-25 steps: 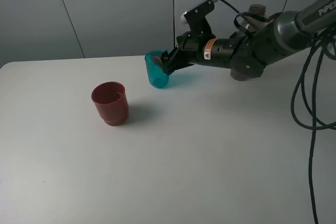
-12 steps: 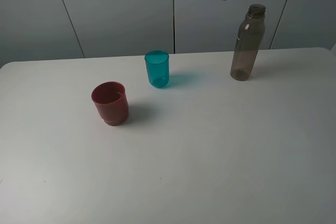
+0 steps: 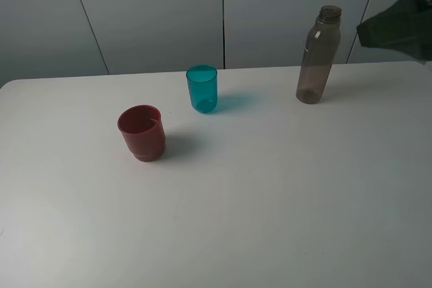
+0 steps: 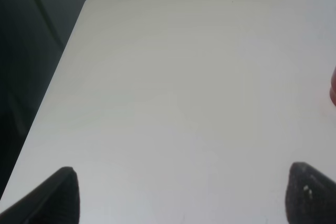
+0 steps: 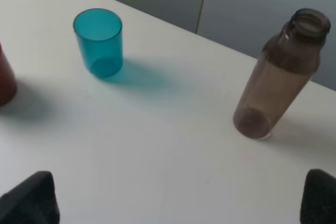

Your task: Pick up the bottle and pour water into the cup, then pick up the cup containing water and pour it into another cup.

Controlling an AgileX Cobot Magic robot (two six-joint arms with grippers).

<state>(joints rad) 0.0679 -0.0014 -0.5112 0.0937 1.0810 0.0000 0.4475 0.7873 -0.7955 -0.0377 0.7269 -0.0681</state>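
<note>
From up high, the bottle [image 3: 318,57] stands upright at the back right, the cup [image 3: 202,88] mid-table, the red cup [image 3: 142,133] front left; our right arm, a second ago at the cup, has swung off right. On the left wrist, our left gripper [image 4: 178,195] hangs spread over the table [image 4: 173,77]. On the right wrist, our right gripper [image 5: 181,198] gapes empty — we'd say nothing needs grasping next.

Plastics on a matt top
The bottle [image 3: 316,59] is showing smoky translucent plastic, the cup [image 3: 202,88] glossy teal, the table [image 3: 270,187] smooth white.
</note>
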